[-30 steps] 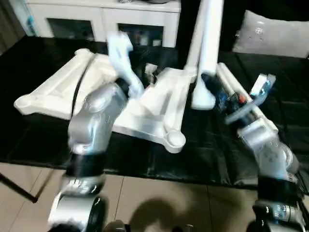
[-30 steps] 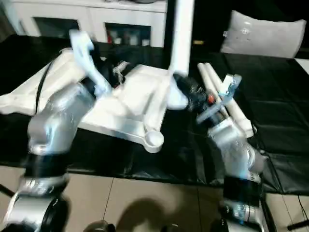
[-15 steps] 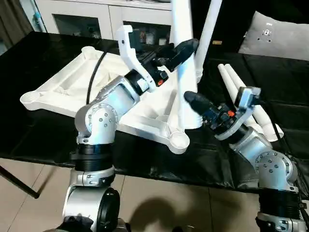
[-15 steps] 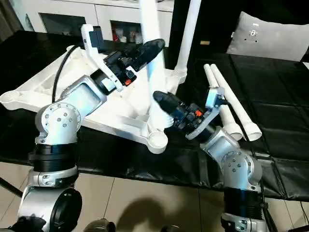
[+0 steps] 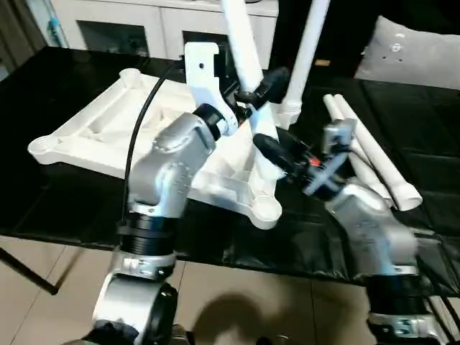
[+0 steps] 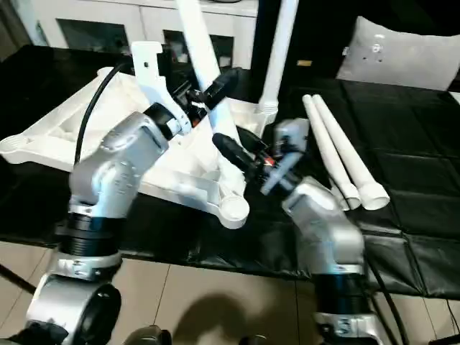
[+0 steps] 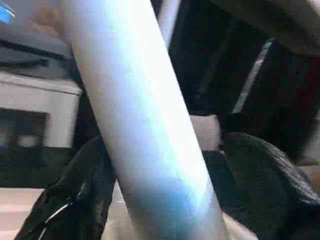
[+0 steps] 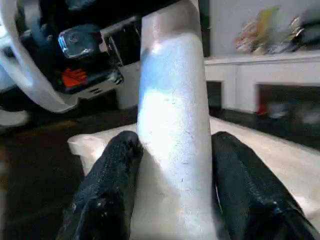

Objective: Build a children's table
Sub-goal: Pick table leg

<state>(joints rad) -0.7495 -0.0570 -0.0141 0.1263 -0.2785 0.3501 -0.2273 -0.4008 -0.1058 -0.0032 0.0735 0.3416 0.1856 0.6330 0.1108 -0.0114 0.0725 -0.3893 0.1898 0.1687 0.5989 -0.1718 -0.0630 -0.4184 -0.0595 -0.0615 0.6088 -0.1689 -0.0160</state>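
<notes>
Tabletop (image 5: 108, 129) lies upside down on the black desk (image 5: 43, 201), ribbed underside up, so the round corner sockets face upward to take legs. One leg (image 5: 305, 50) already stands upright in the far corner socket. Two spare legs (image 5: 374, 154) lie side by side on the desk to the robot's right, near the tabletop and within reach.

A third leg (image 5: 248, 65) is in hand, tilted, upper end leaning toward the robot's left, lower end down over the tabletop's right rail near the empty near corner socket (image 5: 264, 208). Whether the foot touches the top I cannot tell.

Right end effector (image 5: 267, 147) is clamped around the leg low down, a black finger (image 8: 107, 185) on each side, pressed to the shaft: it carries the weight. Left end effector (image 5: 257, 90) sits higher on the same shaft, fingers (image 7: 75, 200) flanking it widely; whether they press on it I cannot tell. Likely it serves as a guide, steering the tilt.

Two-handed, high-and-low hold suits a long tapered piece that would otherwise swing. Judged step: bringing the leg upright and seating it in the socket.
</notes>
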